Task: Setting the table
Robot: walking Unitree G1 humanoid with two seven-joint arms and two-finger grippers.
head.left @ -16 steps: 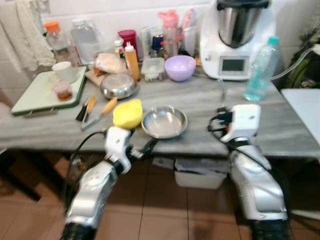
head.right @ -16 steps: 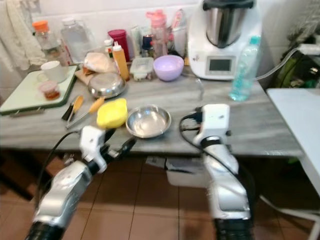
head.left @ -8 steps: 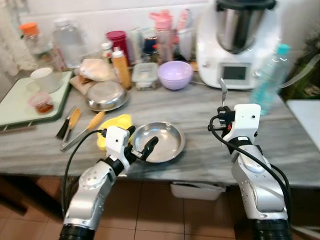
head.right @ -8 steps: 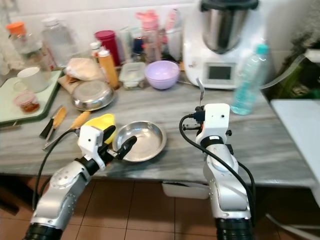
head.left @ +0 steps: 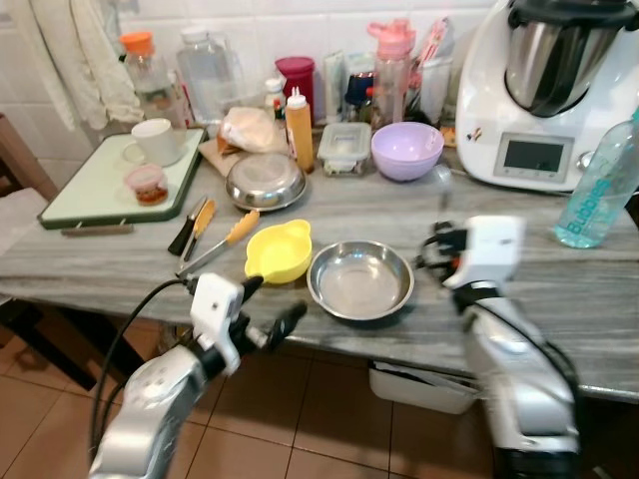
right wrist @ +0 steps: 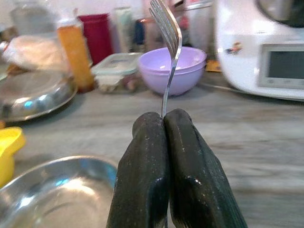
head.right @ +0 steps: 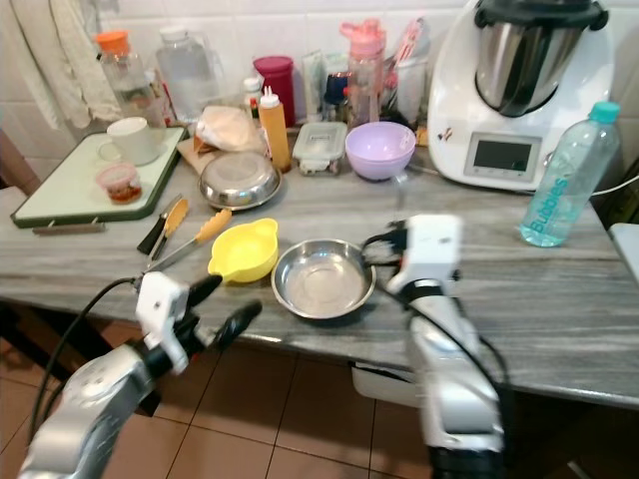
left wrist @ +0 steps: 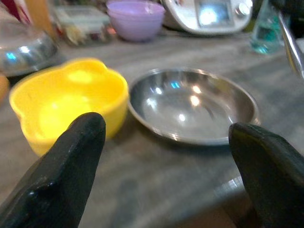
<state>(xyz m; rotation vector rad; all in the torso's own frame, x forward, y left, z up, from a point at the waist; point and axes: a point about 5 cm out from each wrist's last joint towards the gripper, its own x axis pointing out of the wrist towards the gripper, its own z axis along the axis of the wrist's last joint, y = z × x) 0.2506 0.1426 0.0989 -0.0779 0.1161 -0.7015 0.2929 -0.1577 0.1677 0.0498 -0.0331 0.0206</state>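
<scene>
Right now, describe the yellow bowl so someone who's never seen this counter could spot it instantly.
Start at the grey marble counter and find its front edge. The yellow bowl sits there, close beside the left of the empty steel plate. It is the only bright yellow dish, plastic, with a wavy, lobed rim.

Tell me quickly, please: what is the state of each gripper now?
Left gripper: open, holding nothing, in front of the yellow bowl and the steel plate.
Right gripper: closed on a fork, tines up.
</scene>
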